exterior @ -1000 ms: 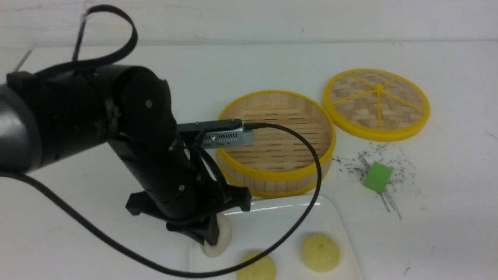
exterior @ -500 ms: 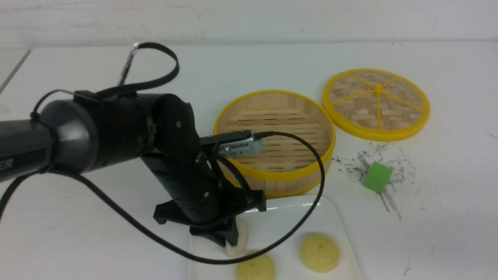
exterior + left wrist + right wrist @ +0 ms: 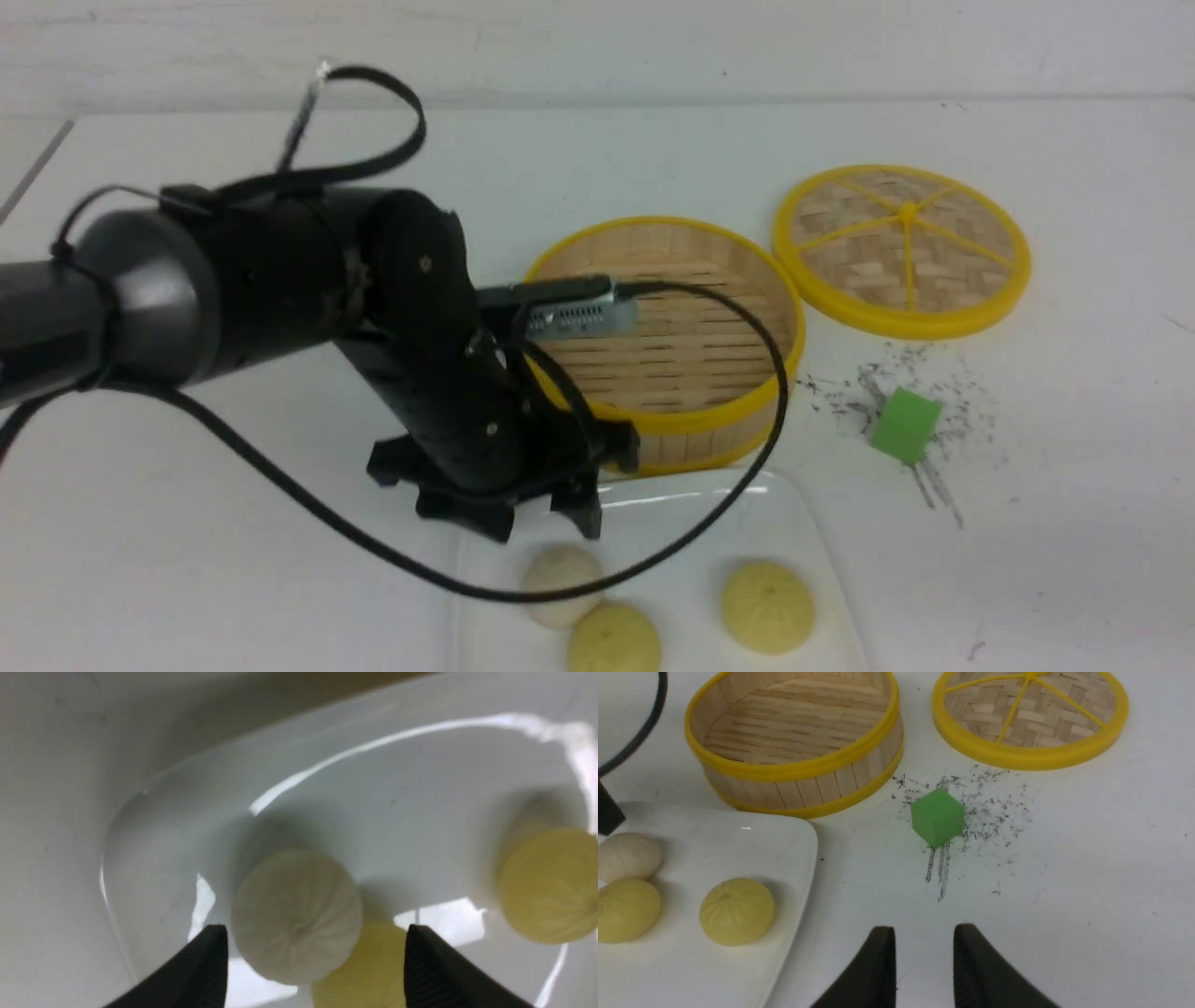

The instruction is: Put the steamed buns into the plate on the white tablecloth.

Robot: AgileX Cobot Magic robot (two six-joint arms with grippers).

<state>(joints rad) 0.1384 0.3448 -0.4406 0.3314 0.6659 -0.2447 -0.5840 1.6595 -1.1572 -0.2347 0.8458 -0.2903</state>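
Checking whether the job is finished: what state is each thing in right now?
Off-white bun: on the plate, ungripped, touching the left yellow bun.
Left yellow bun: on the plate.
Right yellow bun: on the plate, apart.
Steamer basket: empty, uncovered.
Lid: off, flat beside the basket.
Left gripper: open, empty, above the off-white bun.
Right gripper: open, empty.
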